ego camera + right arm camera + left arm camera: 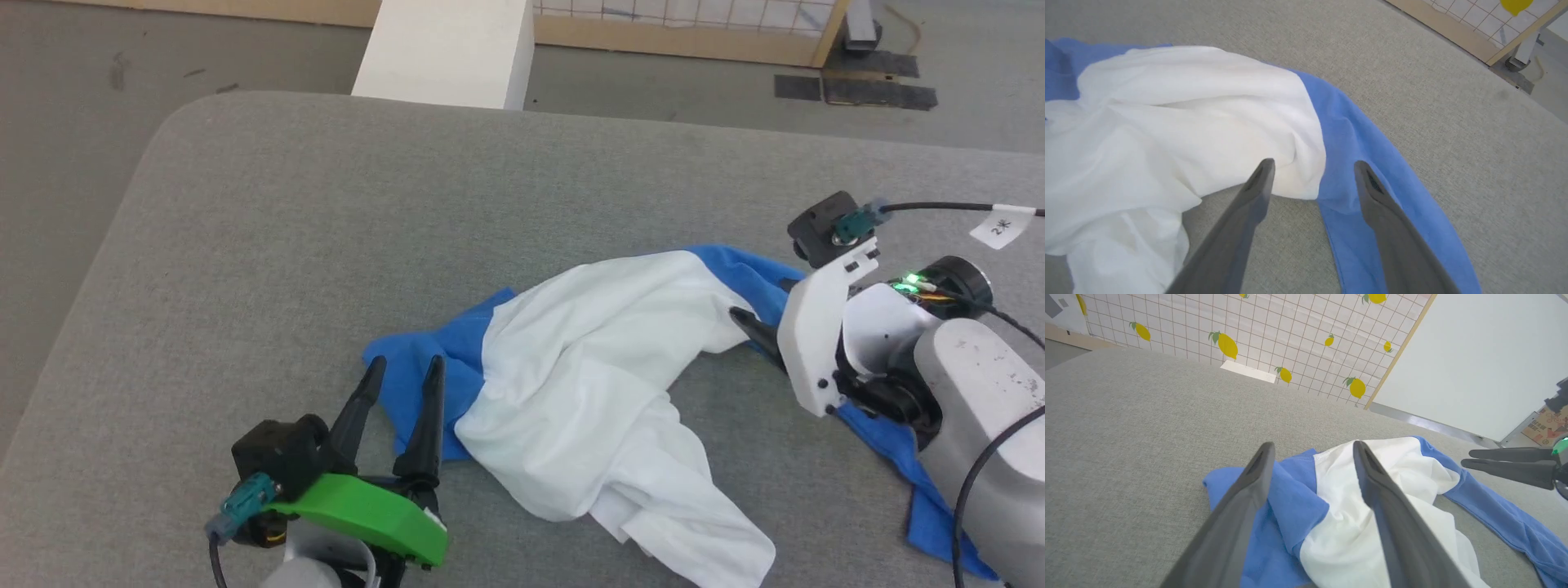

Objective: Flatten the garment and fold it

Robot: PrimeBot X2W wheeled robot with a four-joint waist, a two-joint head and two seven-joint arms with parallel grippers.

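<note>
Crumpled T-shirt (588, 367) near table's (326, 204) front edge; left gripper (406, 363) spread at one blue end, right gripper (759, 304) at other.

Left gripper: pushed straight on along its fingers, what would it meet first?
Unclear: the open left gripper is seen over the garment's blue part beside the white body, but its height above the cloth is unclear, so whether it would meet the garment can't be told.

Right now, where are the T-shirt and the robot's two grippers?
garment (588, 367), head view: middle of its white body.
left gripper (406, 361), head view: midway between its two open fingertips.
right gripper (1314, 162), right wrist view: midway between its two open fingertips.
</note>
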